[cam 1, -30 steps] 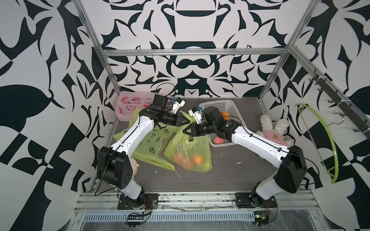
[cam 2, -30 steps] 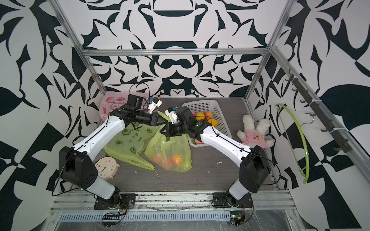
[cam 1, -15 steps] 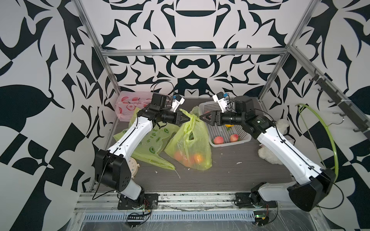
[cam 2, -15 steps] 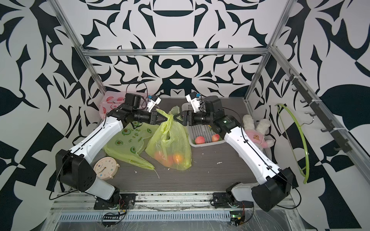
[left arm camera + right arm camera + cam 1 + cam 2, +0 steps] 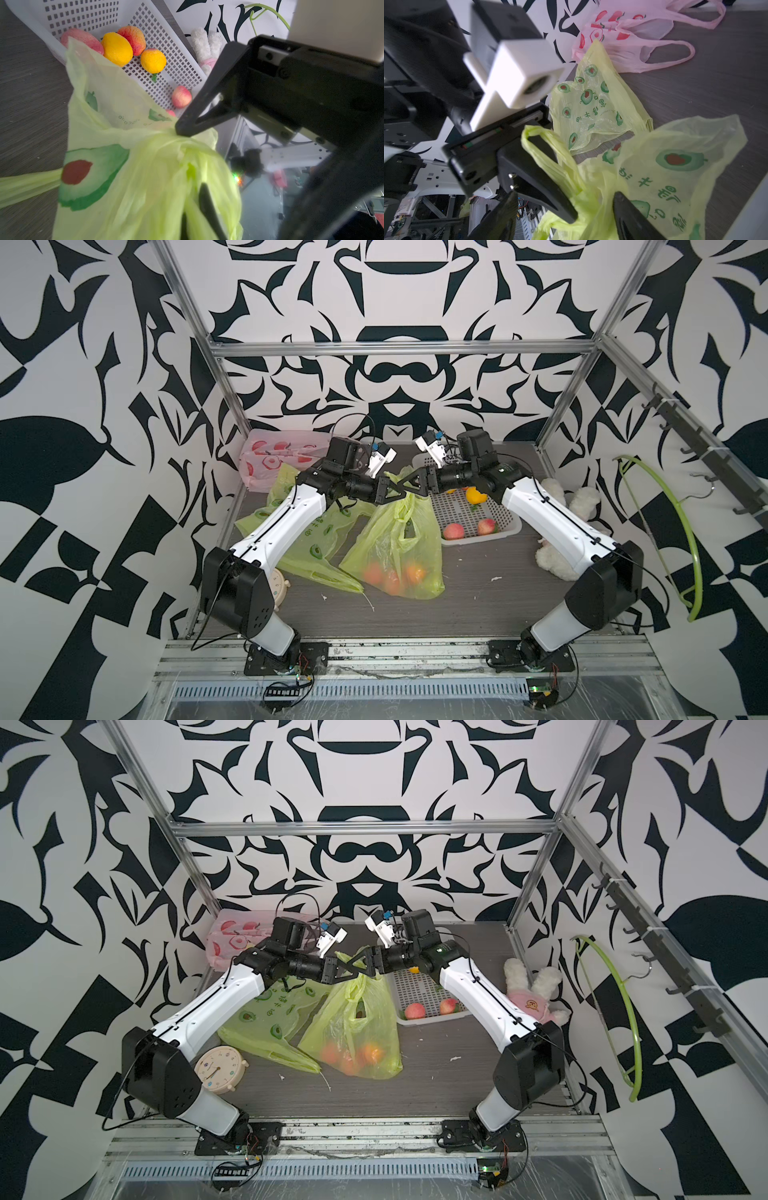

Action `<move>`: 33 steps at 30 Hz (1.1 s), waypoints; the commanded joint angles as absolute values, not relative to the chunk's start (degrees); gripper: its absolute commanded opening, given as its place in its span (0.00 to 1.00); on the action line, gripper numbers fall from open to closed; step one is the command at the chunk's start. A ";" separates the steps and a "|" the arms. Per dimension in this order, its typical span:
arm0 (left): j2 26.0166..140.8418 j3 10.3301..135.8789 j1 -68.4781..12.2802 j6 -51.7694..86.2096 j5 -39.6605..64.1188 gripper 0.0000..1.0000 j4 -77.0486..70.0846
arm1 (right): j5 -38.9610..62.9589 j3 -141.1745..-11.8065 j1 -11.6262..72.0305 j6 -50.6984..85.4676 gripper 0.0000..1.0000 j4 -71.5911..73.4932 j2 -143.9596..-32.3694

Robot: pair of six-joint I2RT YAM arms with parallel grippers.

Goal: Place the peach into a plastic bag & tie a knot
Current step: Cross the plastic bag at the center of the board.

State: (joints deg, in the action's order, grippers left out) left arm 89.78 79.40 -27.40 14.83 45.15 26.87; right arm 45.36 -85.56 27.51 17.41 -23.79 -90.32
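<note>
Thin yellow-green film, avocado-print bag (image 5: 395, 547): limp, slippery, bottom-heavy with fruit (image 5: 390, 572). Left gripper (image 5: 395, 492) clenched on bunched neck (image 5: 158, 137); right gripper (image 5: 405, 486) jaws spread apart. Best hold: neck, beside left's pinch.

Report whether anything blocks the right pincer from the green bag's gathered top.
Nothing visible does. The open right pincer straddles the gathered top of the green bag; the left pincer, shut on that bag, crowds in close from the opposite side.
</note>
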 commanded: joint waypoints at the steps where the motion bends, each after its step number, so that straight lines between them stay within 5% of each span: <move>1: 90.41 77.61 -27.69 15.21 44.58 0.00 24.95 | 45.04 -87.72 27.76 13.75 0.70 -25.85 -87.75; 7: 88.70 78.24 -27.66 14.00 45.69 0.00 23.71 | 39.94 -87.72 27.94 9.09 0.72 -30.49 -84.20; 23: 85.17 76.54 -27.60 12.59 48.61 0.00 23.18 | 48.64 -92.99 27.81 4.67 0.76 -34.59 -93.00; 33: 85.68 77.20 -27.65 12.90 47.40 0.00 22.95 | 55.83 -91.17 28.09 3.86 0.71 -34.79 -93.97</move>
State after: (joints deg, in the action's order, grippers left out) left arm 86.32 77.32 -27.55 13.10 47.09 24.25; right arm 52.05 -90.74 27.62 5.26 -34.37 -95.31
